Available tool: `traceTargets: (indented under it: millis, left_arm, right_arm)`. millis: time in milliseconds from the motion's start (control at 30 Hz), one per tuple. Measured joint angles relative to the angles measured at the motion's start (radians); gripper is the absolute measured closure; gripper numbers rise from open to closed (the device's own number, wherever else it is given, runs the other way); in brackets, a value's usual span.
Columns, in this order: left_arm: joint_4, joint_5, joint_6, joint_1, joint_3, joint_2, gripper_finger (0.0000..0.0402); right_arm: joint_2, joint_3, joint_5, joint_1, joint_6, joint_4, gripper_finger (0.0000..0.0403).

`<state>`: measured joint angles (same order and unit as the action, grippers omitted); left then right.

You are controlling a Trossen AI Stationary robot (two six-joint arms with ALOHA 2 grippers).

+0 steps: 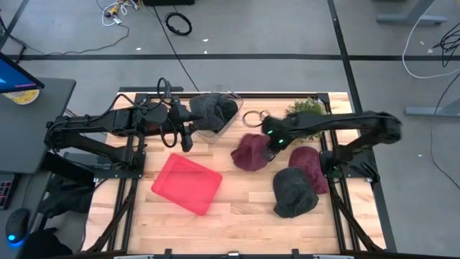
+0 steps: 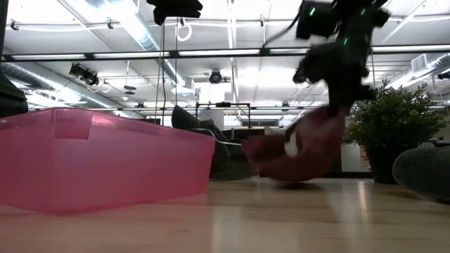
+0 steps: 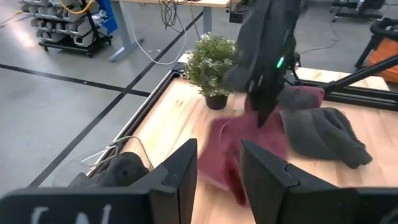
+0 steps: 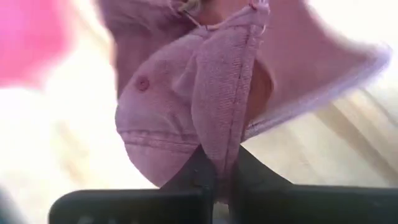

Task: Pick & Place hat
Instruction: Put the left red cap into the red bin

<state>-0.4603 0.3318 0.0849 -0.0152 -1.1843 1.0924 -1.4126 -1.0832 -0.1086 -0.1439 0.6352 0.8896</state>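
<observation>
While the right claw (image 1: 272,142) is pinching a fold of the maroon hat (image 1: 250,152) at mid-worktop (image 1: 237,216), its jaws pressed together on the fabric, the hat is sagging with its lower edge about at the wood, likely ready for carrying to the clear box at the back. The right wrist and low views are showing that pinch; the high view is partly hiding it. Far left, the left claw (image 1: 187,139) is waiting, part spread, empty.

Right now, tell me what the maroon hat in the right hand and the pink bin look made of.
Maroon hat: soft woven cloth, probably cotton, matte; stitched seams and a top button show, and it droops.
Pink bin: looks like rigid translucent plastic, smooth, light glowing through its walls.
</observation>
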Motion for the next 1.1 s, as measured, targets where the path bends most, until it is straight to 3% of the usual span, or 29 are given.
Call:
traceTargets:
  millis: [167, 367, 733, 900, 1100]
  left_arm:
    - [0.006, 0.041, -0.027, -0.001, 0.0, 0.0, 0.028]
    - [0.049, 0.112, -0.089, -0.001, 0.0, 0.0, 0.028]
    - [0.189, 0.186, -0.111, -0.002, 0.0, 0.0, 0.028]
    - [0.273, 0.147, 0.175, -0.053, 0.0, 0.0, 0.028]
    - [0.45, -0.106, 0.483, -0.152, 0.0, 0.0, 0.028]
  right_arm:
    - [0.224, 0.0, -0.072, -0.026, 0.107, -0.131, 0.0392]
    - [0.394, 0.0, -0.075, -0.071, 0.27, -0.454, 0.0392]
    - [0.395, -0.001, -0.11, -0.099, 0.394, -1.121, 0.0392]
    - [0.349, -0.001, -0.172, -0.099, 0.404, -1.318, 0.0392]
    - [0.299, -0.001, -0.224, -0.099, 0.408, -1.446, 0.0392]
